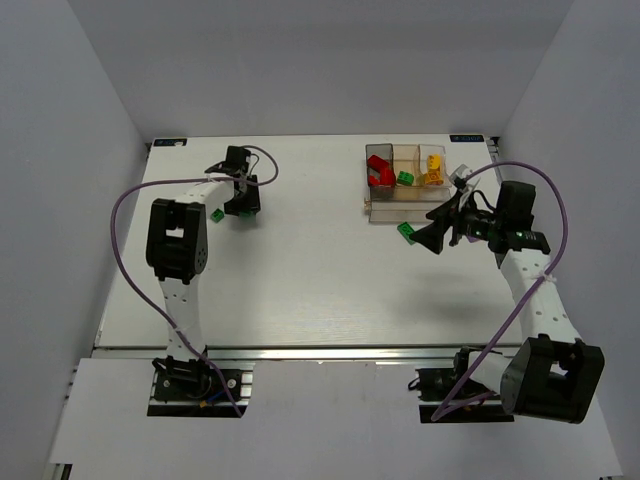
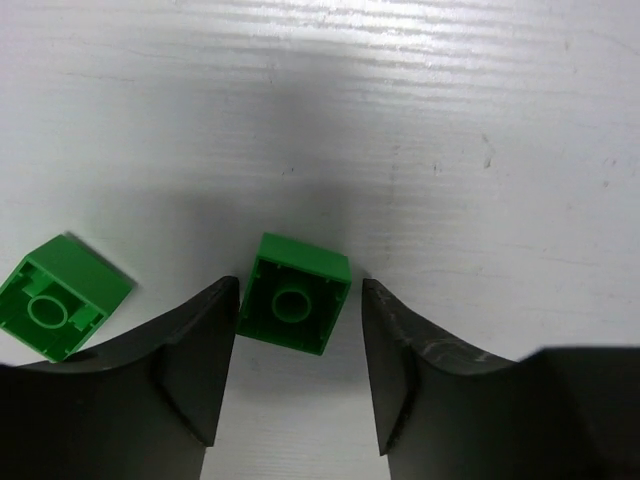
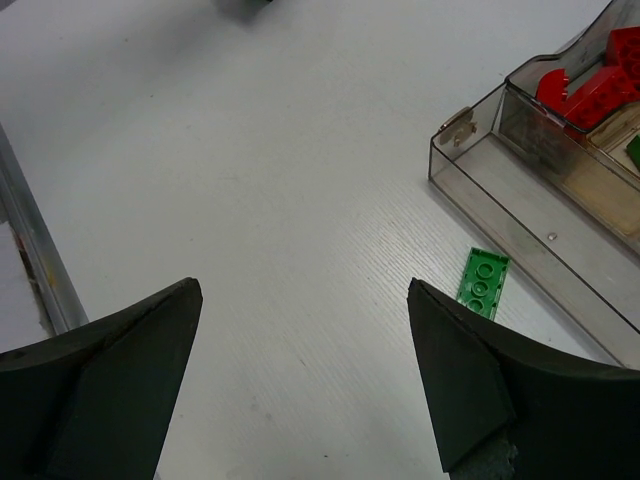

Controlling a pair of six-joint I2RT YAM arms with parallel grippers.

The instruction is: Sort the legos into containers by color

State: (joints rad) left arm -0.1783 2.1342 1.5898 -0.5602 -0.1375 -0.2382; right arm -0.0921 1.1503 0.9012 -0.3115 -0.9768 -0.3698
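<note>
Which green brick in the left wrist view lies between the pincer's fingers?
The middle brick, underside up, lies between the left pincer's fingers. The other green brick lies near the view's left edge, outside them.

Nothing actually readable here, tbh. The closest candidates are two small dark stickers on the far edge of the table [image 1: 300, 290]: the left sticker [image 1: 170, 142] at the far left corner and the right sticker [image 1: 466, 138] at the far right corner. Both have some light marks on them, but they're way too tiny to make out from the top view. Up close, the green lego [image 2: 293, 305] in the left wrist view shows no lettering I can read, and same goes for the containers [image 3: 500, 200] in the right wrist view.
</note>
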